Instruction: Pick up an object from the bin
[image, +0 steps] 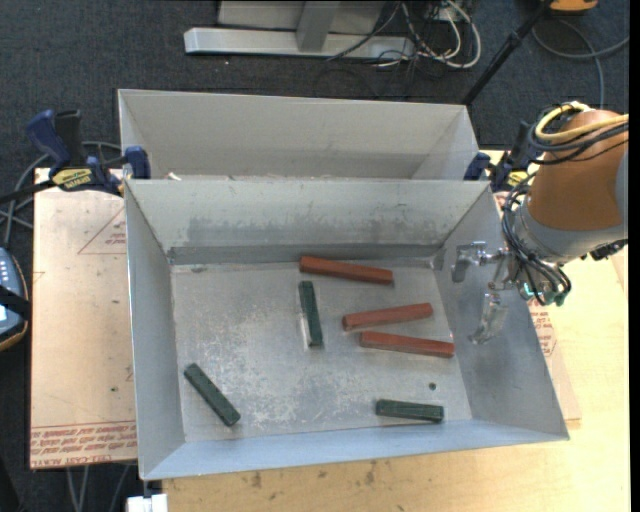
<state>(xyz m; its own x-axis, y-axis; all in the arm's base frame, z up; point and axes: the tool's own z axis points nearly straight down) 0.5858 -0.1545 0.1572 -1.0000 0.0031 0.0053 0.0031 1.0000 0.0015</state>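
Gripper (488, 305), whether wide or narrow impossible to tell, hangs over the right wall of the grey bin (300, 215), the nearest red-brown bar (406, 345) just left, beside two more red-brown bars (387, 317) and three dark green bars (311, 314).

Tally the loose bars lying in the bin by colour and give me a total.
Red-brown bars: 3
Dark green bars: 3
Total: 6
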